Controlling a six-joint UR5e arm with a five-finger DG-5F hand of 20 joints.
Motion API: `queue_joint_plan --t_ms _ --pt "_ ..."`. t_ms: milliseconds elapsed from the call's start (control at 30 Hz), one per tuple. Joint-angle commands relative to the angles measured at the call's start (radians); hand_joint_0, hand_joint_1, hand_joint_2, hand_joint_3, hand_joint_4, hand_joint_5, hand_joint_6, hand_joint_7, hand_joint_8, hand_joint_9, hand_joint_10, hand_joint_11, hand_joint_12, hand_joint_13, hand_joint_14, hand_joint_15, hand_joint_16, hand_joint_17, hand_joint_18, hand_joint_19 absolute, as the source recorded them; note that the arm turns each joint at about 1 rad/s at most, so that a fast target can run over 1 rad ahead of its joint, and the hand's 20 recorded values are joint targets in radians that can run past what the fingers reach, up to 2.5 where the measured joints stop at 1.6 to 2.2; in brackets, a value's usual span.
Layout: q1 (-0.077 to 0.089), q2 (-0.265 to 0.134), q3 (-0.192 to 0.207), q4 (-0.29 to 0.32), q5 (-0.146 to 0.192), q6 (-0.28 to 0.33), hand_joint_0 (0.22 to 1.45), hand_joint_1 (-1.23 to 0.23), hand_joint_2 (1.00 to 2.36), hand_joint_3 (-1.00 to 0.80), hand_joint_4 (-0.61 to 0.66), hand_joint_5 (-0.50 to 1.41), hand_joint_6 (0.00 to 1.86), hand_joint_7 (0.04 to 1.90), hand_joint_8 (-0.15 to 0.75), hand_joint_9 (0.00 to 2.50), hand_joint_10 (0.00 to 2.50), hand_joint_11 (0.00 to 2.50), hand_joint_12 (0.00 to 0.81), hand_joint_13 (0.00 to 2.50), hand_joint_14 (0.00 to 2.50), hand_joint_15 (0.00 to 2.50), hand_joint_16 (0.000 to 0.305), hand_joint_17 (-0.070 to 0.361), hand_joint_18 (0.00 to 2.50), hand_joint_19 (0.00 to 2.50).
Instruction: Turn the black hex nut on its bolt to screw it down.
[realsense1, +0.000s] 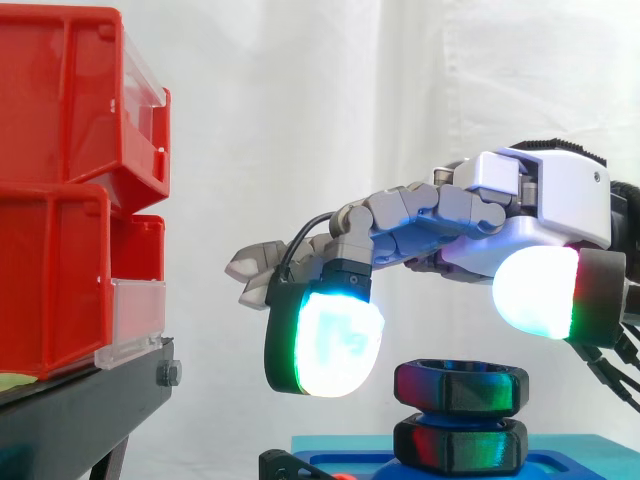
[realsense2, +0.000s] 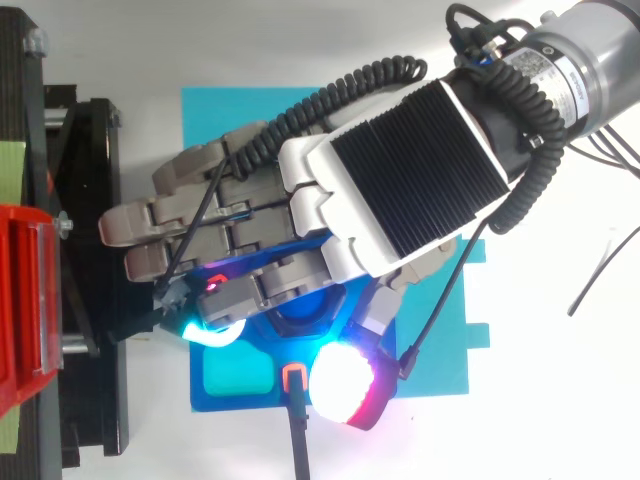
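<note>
Loosely over the black hex nut (realsense1: 460, 386), the hand (realsense1: 540, 215) with fingers (realsense1: 328, 345) apart, nothing in them.

A white table (realsense2: 560, 420) carries a cyan mat (realsense2: 210, 110), lying flat on it; a blue base plate (realsense2: 250, 403) sits on the mat; just beside the mat stands a black stand (realsense2: 90, 200), bearing stacked red bins (realsense1: 60, 200).

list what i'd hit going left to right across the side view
red bins on the black stand → glowing fingertip of the hand → black hex nut → the hand's other glowing pad, up above the nut's right edge
</note>
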Motion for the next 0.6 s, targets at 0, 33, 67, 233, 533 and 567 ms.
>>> queue_joint_plan --t_ms 0,33,67,233,533,567 --pt "0.000 0.000 -0.001 0.013 -0.001 0.000 0.51 -0.33 1.00 -0.50 0.35 -0.10 0.60 0.97 0.321 0.42 0.00 0.11 0.352 0.31 0.00 0.07 0.055 0.125 0.38 0.51" --pt "0.000 0.000 0.001 0.013 -0.003 0.000 0.51 -0.33 1.00 -0.50 0.34 -0.10 0.60 0.96 0.321 0.42 0.00 0.11 0.352 0.31 0.00 0.07 0.055 0.125 0.38 0.50" --pt "0.000 0.000 0.001 0.013 -0.003 0.000 0.51 -0.33 1.00 -0.50 0.35 -0.11 0.61 0.96 0.321 0.42 0.00 0.11 0.351 0.31 0.00 0.07 0.055 0.125 0.38 0.50" --pt "-0.003 0.000 -0.001 0.007 -0.007 0.000 0.51 -0.33 1.00 -0.50 0.34 -0.11 0.62 0.92 0.321 0.42 0.00 0.10 0.349 0.31 0.00 0.06 0.055 0.125 0.38 0.51" --pt "0.000 0.000 -0.030 0.047 -0.007 0.000 0.52 -0.33 1.00 -0.50 0.35 -0.11 0.63 0.91 0.322 0.42 0.00 0.11 0.350 0.31 0.00 0.07 0.055 0.125 0.39 0.51" --pt "0.000 0.000 -0.033 0.056 -0.007 0.000 0.52 -0.33 1.00 -0.50 0.35 -0.11 0.63 0.91 0.321 0.42 0.00 0.10 0.349 0.31 0.00 0.07 0.056 0.125 0.39 0.51"
